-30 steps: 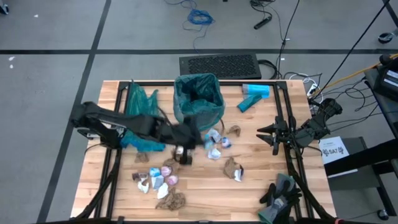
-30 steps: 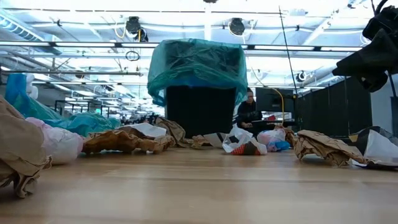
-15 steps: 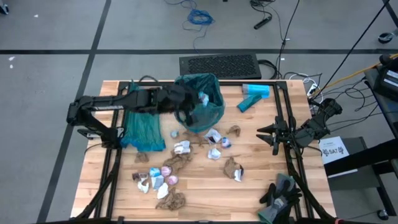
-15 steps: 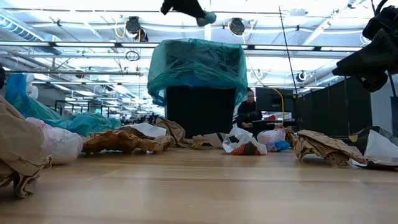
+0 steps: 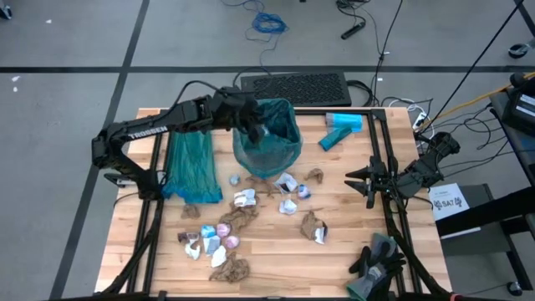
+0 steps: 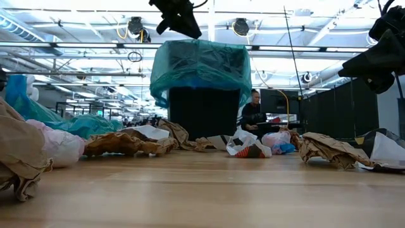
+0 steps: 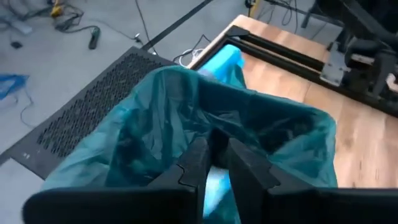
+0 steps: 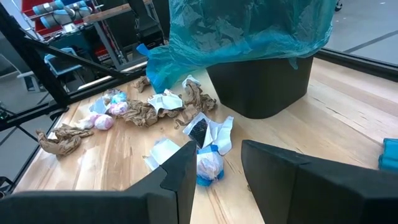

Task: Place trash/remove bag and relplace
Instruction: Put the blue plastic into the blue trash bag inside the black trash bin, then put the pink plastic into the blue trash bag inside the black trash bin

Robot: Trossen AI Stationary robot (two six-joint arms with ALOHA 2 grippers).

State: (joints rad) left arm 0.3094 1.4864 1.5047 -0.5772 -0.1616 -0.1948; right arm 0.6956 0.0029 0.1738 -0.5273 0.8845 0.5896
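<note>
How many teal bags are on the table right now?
2. One teal bag lines the bin at the back middle; the spare bag lies flat on the table, left of the bin. Others may be hidden underneath.

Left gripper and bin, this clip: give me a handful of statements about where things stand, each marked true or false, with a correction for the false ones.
1. The left gripper is above the open mouth of the bin. True.
2. The bin is lined with a teal bag. True.
3. All the trash is already inside the bin. False: many crumpled brown and white scraps lie on the table in front of the bin.
4. The right gripper is picking up a scrap near the bin. False: it sits at the table's right edge, jaws open, holding nothing.
5. A spare teal bag lies flat on the table to the left of the bin. True.
</note>
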